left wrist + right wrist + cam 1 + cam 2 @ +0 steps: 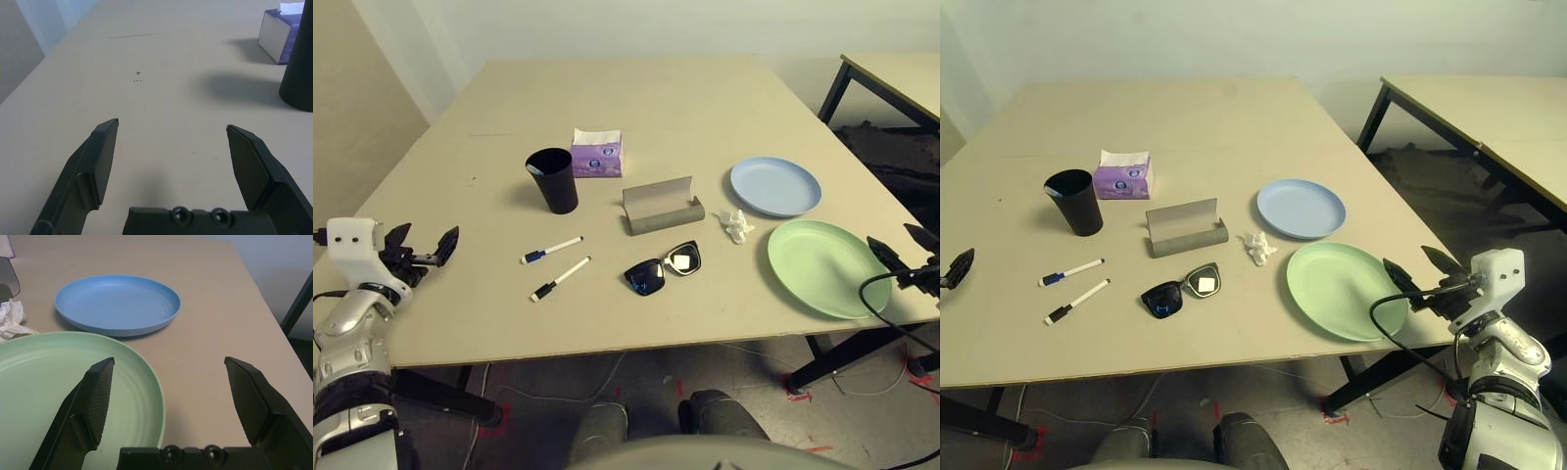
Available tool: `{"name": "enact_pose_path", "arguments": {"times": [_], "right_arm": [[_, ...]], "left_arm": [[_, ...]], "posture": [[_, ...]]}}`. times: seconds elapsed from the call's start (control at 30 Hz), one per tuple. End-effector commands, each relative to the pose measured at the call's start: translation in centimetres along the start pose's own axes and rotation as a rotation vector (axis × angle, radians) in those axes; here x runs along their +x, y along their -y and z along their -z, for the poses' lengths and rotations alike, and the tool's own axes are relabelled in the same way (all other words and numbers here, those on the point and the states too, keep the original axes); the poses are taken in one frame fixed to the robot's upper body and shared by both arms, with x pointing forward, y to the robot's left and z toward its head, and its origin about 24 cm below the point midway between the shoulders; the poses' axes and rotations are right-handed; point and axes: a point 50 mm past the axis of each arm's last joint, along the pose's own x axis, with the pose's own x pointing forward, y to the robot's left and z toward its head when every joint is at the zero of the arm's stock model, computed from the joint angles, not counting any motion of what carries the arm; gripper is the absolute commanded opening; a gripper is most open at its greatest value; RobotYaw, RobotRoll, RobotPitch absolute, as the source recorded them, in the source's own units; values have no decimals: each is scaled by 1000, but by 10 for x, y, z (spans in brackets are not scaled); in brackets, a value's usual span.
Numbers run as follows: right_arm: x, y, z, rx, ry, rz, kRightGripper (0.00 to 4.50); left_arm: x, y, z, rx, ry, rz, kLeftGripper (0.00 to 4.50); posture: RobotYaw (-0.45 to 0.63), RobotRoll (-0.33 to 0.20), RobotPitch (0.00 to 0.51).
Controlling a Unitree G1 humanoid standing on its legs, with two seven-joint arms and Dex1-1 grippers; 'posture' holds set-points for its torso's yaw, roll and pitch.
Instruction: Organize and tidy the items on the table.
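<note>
Both claws are spread wide and empty. The left claw (423,245) hovers at the bench (705,108) edge, apart from the cup (553,180); the right claw (1420,277) hangs by the green plate (1337,289), with the markers (551,250), sunglasses (663,267), case (663,209), tissue (735,225) and blue plate (775,185) mid-bench.

Beige table (705,108) with scattered plates (822,266), markers (551,251)
</note>
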Motion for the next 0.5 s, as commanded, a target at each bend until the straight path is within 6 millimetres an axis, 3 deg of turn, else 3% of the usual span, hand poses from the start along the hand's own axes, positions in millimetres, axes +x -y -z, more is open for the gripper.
{"name": "enact_pose_path", "arguments": {"times": [0.03,0.5], "right_arm": [[-4,3,-2,-5,-1,6,4500],[-10,13,-12,-27,-11,6,4500]], "left_arm": [[4,4,0,10,-2,18,4475],[3,11,4,-7,-2,26,4475]], "posture": [[13,0,17],[-1,0,31]]}}
